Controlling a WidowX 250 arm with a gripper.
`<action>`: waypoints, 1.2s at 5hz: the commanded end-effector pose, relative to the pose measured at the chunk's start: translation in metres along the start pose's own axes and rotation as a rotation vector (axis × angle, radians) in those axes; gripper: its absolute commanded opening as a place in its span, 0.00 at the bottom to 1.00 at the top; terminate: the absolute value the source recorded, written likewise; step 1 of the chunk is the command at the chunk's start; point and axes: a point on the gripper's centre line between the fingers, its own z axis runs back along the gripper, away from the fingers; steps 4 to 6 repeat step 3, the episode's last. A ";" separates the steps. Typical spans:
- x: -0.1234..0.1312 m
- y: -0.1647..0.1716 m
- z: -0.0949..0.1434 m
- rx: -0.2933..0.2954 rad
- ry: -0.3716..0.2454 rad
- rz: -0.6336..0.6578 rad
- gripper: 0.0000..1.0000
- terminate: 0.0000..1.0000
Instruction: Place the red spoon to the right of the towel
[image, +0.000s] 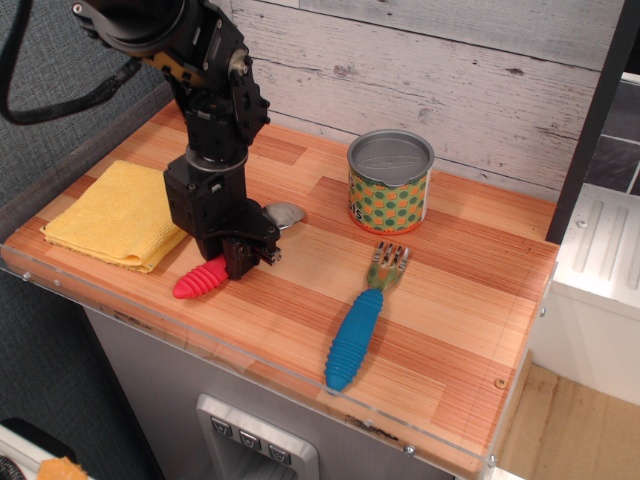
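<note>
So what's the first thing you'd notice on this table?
The big black tool pressed low over the red spoon at the front left, just right of the yellow towel. Next, the green-and-orange dotted can near the back wall, and the blue-handled fork lying in front of it.

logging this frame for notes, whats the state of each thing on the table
red spoon: low at the table, right of the towel, gripper around its middle
towel: folded, flat, at the left end
can: upright, open top
fork: lying flat, untouched
gripper: down over the spoon; cannot tell if the jaws have let go
</note>
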 end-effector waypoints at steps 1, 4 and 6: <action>0.003 0.003 0.008 -0.026 0.017 0.060 0.00 0.00; 0.003 -0.004 0.011 -0.009 0.028 0.002 1.00 1.00; 0.003 -0.004 0.011 -0.009 0.028 0.002 1.00 1.00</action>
